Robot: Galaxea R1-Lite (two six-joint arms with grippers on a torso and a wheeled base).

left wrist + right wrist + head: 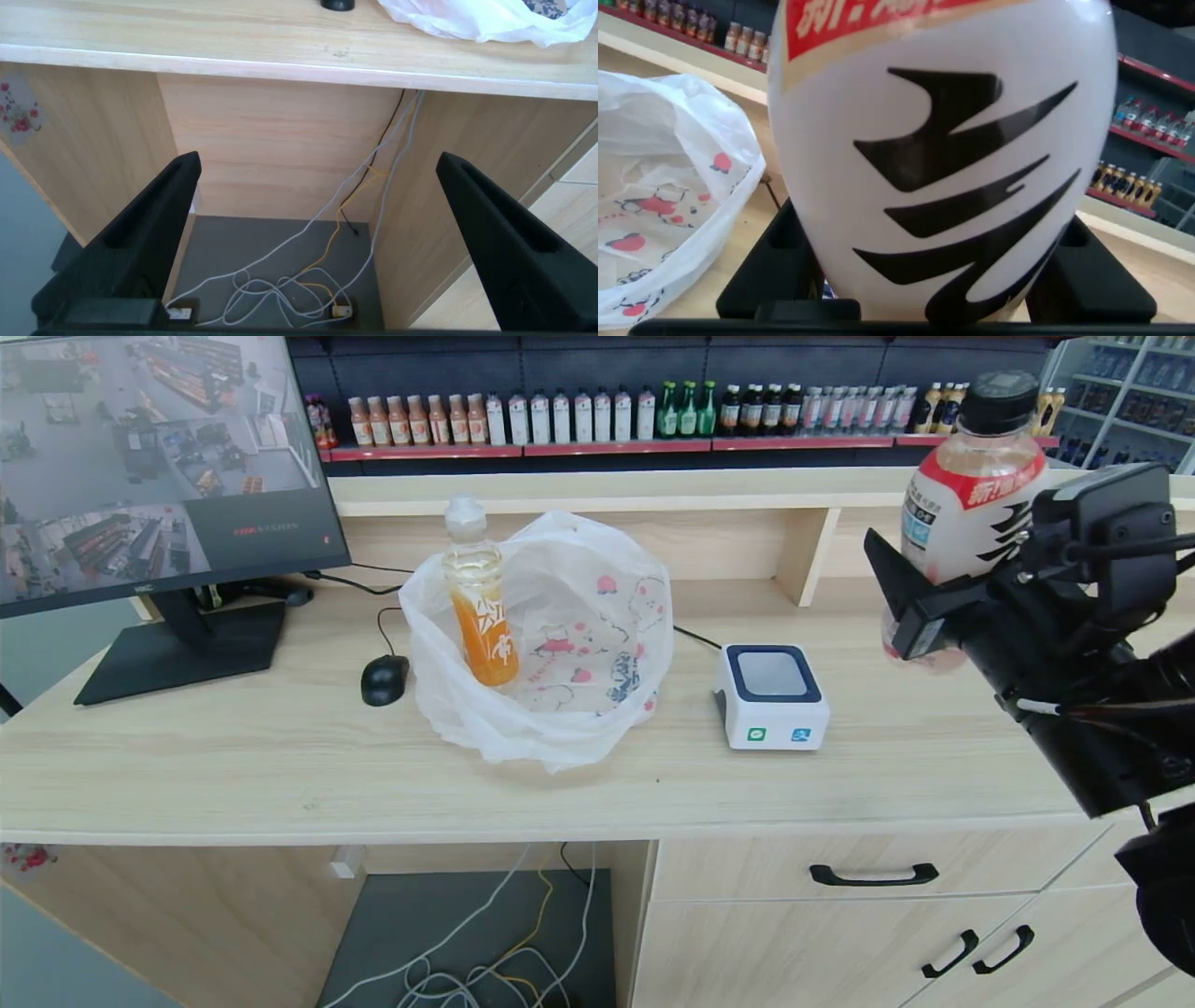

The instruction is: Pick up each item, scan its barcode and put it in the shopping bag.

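Note:
My right gripper (943, 607) is shut on a white drink bottle (971, 485) with a black cap and red-and-black label, held upright above the counter's right end, to the right of the scanner (773, 695). Up close, the bottle (943, 159) sits between the black fingers (766, 271). The white shopping bag (551, 644) stands open at mid-counter with an orange drink bottle (478, 607) upright inside; its edge (663, 205) also shows beside the held bottle. My left gripper (318, 243) hangs open in front of the counter edge, facing the knee space, with nothing between its fingers.
A monitor (159, 467) on its stand fills the counter's left; a black mouse (384, 679) lies beside the bag. A raised ledge (653, 490) runs behind. Drawers (873, 875) sit under the right side, loose cables (299, 289) under the left.

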